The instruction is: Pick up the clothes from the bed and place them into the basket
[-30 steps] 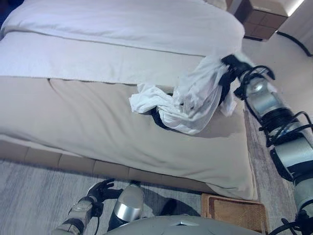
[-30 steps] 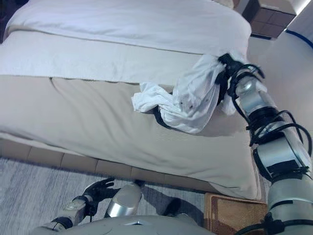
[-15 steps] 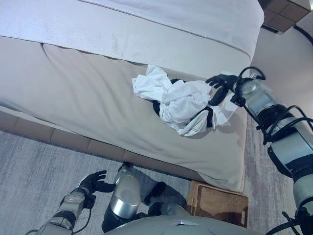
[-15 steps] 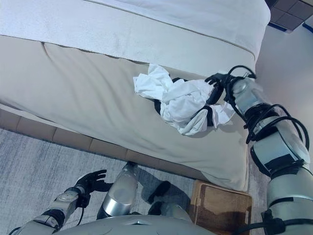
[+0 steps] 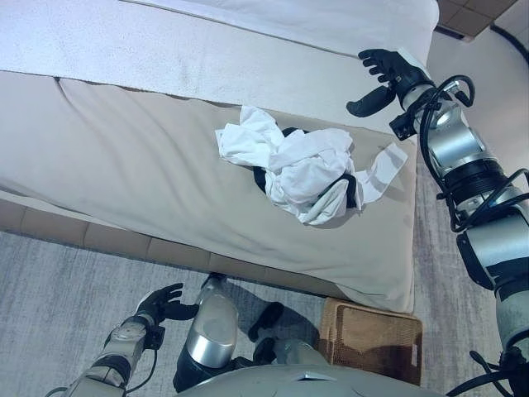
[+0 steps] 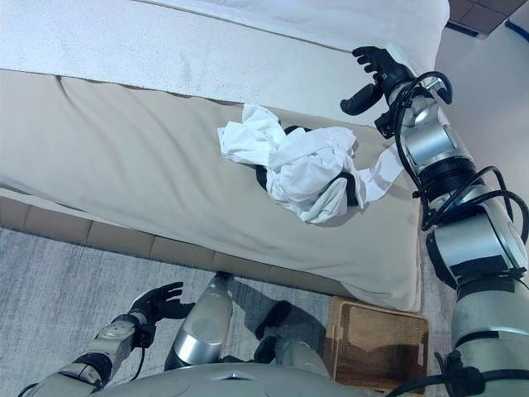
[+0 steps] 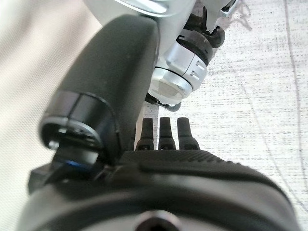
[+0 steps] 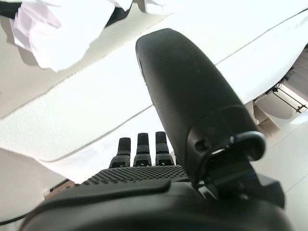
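A heap of white clothes (image 5: 302,171) with a dark garment in it lies on the beige bed cover (image 5: 149,182) near the bed's right front corner; a white strip trails off toward the bed's right edge. My right hand (image 5: 384,74) is open and empty, raised above the bed behind and to the right of the heap, apart from it. In the right wrist view the heap (image 8: 57,29) shows past the thumb (image 8: 187,101). A brown wicker basket (image 5: 372,343) stands on the floor below the bed's corner. My left hand (image 5: 161,302) hangs open low by the floor.
White bedding (image 5: 248,33) covers the far part of the bed. A grey rug (image 5: 58,289) lies in front of the bed. A brown nightstand (image 5: 471,12) stands at the far right.
My right hand has let go of the white clothes and moved back from them. The heap has settled on the bed. The camera has shifted.
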{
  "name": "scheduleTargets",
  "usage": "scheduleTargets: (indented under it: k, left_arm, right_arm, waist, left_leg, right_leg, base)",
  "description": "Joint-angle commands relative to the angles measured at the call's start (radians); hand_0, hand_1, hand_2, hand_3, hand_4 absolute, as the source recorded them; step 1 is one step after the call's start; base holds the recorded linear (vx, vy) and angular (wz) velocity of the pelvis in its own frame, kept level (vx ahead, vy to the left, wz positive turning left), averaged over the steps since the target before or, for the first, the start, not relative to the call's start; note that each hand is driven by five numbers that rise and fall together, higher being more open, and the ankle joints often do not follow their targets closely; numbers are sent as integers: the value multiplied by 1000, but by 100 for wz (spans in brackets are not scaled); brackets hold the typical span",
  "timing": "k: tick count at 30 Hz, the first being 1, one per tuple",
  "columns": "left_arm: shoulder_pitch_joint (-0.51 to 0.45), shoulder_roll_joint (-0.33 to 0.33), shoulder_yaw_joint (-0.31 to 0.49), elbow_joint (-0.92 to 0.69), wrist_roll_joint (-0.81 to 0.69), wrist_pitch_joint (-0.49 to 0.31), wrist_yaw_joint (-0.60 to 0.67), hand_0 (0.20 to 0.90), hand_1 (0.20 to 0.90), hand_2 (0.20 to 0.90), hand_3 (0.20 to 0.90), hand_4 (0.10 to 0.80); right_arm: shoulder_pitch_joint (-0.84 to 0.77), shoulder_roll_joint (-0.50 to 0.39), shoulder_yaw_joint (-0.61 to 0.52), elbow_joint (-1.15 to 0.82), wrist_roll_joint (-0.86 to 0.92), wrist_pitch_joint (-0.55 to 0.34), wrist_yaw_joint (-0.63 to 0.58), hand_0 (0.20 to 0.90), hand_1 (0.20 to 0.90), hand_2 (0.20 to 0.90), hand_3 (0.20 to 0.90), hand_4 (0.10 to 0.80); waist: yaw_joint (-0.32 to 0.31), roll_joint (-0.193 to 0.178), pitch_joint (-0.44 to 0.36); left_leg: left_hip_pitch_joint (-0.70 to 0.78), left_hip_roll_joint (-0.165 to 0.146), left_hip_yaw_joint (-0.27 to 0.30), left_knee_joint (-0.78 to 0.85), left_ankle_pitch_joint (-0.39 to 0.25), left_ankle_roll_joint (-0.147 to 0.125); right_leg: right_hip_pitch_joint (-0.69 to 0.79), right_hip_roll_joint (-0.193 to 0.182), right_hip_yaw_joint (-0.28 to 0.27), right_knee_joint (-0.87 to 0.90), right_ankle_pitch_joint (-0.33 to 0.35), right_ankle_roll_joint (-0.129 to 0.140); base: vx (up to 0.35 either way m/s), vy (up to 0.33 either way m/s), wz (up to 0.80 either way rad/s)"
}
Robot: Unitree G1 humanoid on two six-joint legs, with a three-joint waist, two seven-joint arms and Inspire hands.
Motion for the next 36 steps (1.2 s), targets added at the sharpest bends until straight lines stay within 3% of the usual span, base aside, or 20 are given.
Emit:
scheduleTargets:
  k: [1, 9, 21, 22, 23, 26, 31, 36]
  left_arm:
    - [5, -3, -31, 8, -35, -26, 0, 900, 900, 900, 900, 800]
    - [-22, -8, -40, -6, -68, -44, -1, 900, 900, 900, 900, 800]
    - [-26, -19, -43, -3, -93, -86, -13, 900, 900, 900, 900, 800]
    - [-24, -20, -43, -6, -93, -88, -14, 900, 900, 900, 900, 800]
    - [-25, -19, -41, -11, -91, -86, -16, 900, 900, 900, 900, 800]
    - [-26, -15, -41, -17, -90, -82, -18, 900, 900, 900, 900, 800]
    - [-15, 9, -29, -40, -83, -76, -18, 900, 900, 900, 900, 800]
    - [7, 36, -10, -55, -66, -58, -13, 900, 900, 900, 900, 800]
  right_arm:
    - [-150, -38, 68, 2, -39, -32, -30, 900, 900, 900, 900, 800]
    - [-234, 39, 125, 159, -48, -53, -65, 900, 900, 900, 900, 800]
    - [-276, 106, 155, 312, -127, -6, -47, 900, 900, 900, 900, 800]
    - [-275, 107, 156, 316, -131, -4, -40, 754, 754, 754, 730, 630]
    - [-276, 108, 159, 318, -133, 9, -25, 571, 571, 571, 516, 416]
    - [-280, 104, 168, 316, -152, 14, 10, 312, 312, 312, 214, 114]
    - [-276, 66, 183, 259, -85, 47, 136, 300, 300, 300, 200, 100]
    - [-260, 11, 159, 180, 12, 1, 171, 300, 300, 300, 200, 100]
  waist:
    - [0, 18, -32]
    - [56, 31, 30]
    - [103, 62, 86]
    - [103, 64, 88]
    - [104, 65, 89]
    - [101, 65, 91]
    - [86, 45, 91]
    - [65, 16, 72]
  left_leg:
    - [18, -41, 52, -52, -51, 99]
    - [-33, -46, 16, -43, -58, 91]
    - [-91, -59, -3, -47, -22, 91]
    - [-92, -60, -2, -46, -22, 91]
    - [-93, -60, 0, -46, -20, 90]
    - [-92, -57, 7, -48, -18, 89]
    - [-75, -42, 23, -58, -18, 87]
    - [-44, -27, 45, -64, -30, 85]
  right_leg:
    - [-37, -41, 10, 129, -22, 17]
    - [-74, -42, -12, 158, -48, 17]
    - [-115, -56, -70, 169, -40, 21]
    - [-116, -57, -72, 170, -40, 21]
    - [-117, -59, -75, 171, -39, 21]
    - [-120, -62, -76, 173, -35, 24]
    - [-114, -57, -65, 169, -30, 30]
    - [-97, -47, -45, 166, -28, 35]
  base:
    - [-38, 22, 14]
    - [-2, 4, 12]
    - [-5, 32, 15]
    - [20, 24, 5]
    - [0, 0, 0]
    - [0, 0, 0]
    - [11, -23, -1]
    - [41, -63, -8]
